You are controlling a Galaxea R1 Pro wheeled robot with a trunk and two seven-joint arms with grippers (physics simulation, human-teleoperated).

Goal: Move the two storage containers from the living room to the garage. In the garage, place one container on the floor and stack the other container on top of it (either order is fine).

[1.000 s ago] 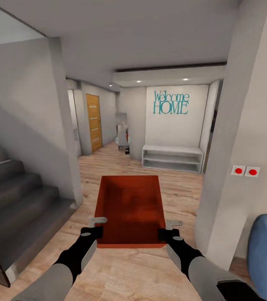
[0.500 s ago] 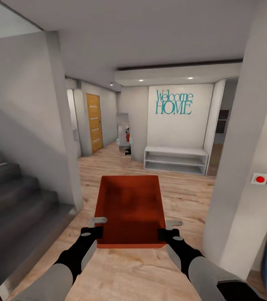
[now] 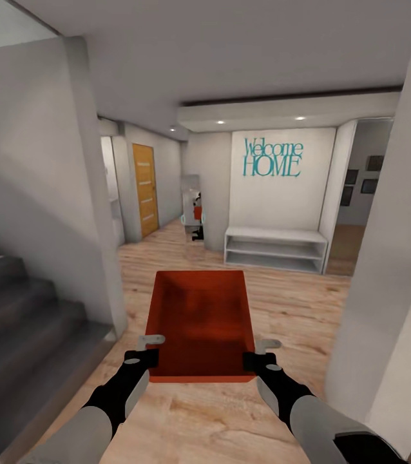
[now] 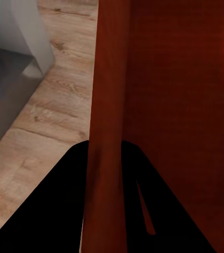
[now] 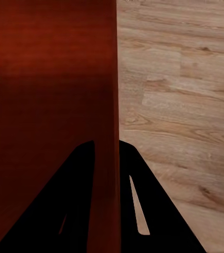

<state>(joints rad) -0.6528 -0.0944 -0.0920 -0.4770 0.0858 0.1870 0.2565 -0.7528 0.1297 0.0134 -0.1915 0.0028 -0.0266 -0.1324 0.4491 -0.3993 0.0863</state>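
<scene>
Straight ahead in the head view, both arms reach forward and slightly inward, forearms low, black wrists level with each other. The left gripper point(image 3: 146, 348) clamps the left wall of the storage container point(image 3: 199, 322) at its near corner, and the right gripper point(image 3: 262, 353) clamps the right wall at the opposite near corner. That orange-red bin is held level in the air above the light wood plank floor point(image 3: 283, 303), its long axis pointing away from the robot, and its inside is bare. Grey stairs point(image 3: 25, 328) climb at the left, and a white pillar point(image 3: 392, 270) stands at the right. Farther on, a white shelf bench point(image 3: 275, 248) sits under teal "Welcome HOME" lettering point(image 3: 272, 158), with an orange-wood door point(image 3: 144, 190) down the hall to the left.

Next, the left wrist view: the container's wall point(image 4: 109, 105) runs edge-on between the two dark fingers point(image 4: 54, 211), which pinch it from both sides. Plank floor and a grey stair edge lie beyond.

Lastly, the right wrist view: the same grip, with the bin's wall point(image 5: 110, 95) sandwiched between black fingers point(image 5: 154, 211), smooth red interior on one side and plank floor on the other.
</scene>
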